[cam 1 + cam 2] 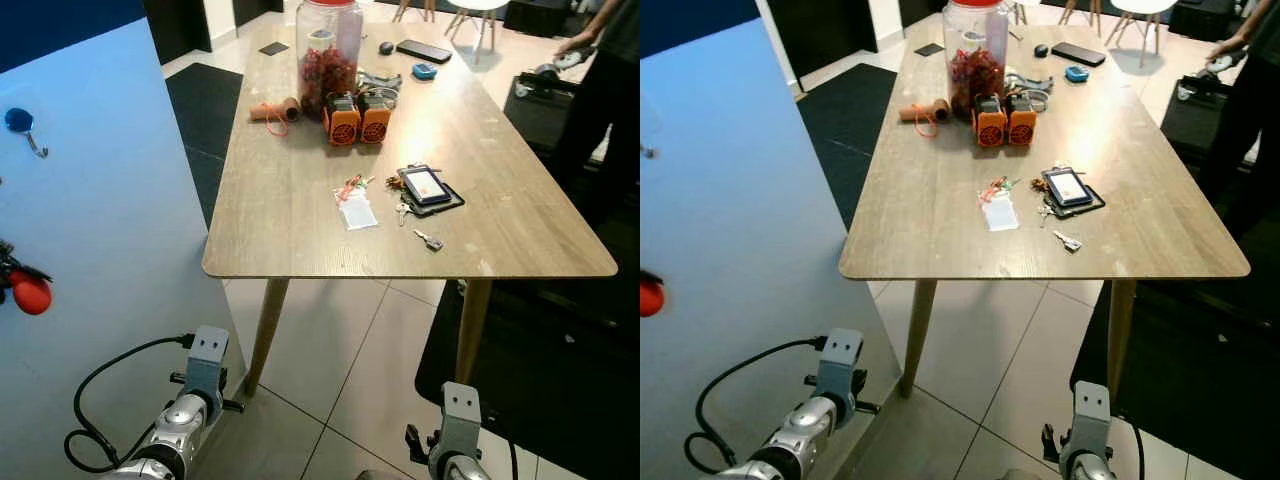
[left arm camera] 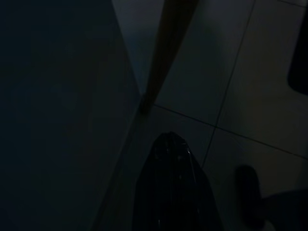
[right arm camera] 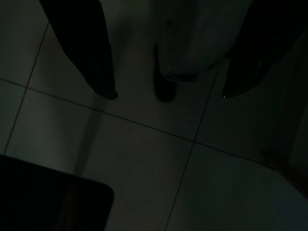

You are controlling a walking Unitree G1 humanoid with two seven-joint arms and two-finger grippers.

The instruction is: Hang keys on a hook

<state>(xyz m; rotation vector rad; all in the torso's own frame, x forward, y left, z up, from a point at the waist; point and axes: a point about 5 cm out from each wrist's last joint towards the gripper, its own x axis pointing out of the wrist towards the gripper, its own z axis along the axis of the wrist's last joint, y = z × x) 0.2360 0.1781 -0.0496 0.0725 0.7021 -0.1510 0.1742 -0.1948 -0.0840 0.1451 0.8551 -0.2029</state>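
Pale blue flat wall panel (image 1: 110, 190) flanks the left edge of the rectangular light-wood table (image 1: 290, 215); open tiled floor (image 1: 350, 370) lies below. Blue round hook (image 1: 20, 122) sits high on the panel. Small silver keys (image 1: 428, 240) lie near the table's front edge. Left gripper (image 2: 168, 144) closed, empty; right gripper (image 3: 168, 94) spread wide, empty, both hanging low.

**Keys lying on the table, hook waiting on the panel**

The keys (image 1: 403, 210) are lying flat on the wooden table (image 1: 290, 215), a small silvery bunch just beside the black tray's near-left corner. A single loose key (image 1: 429, 240) is resting apart from them, closer to the table's front edge. The hook (image 1: 34, 143), a thin metal curve under a round blue mount, is hanging empty on the pale blue panel (image 1: 110, 200).
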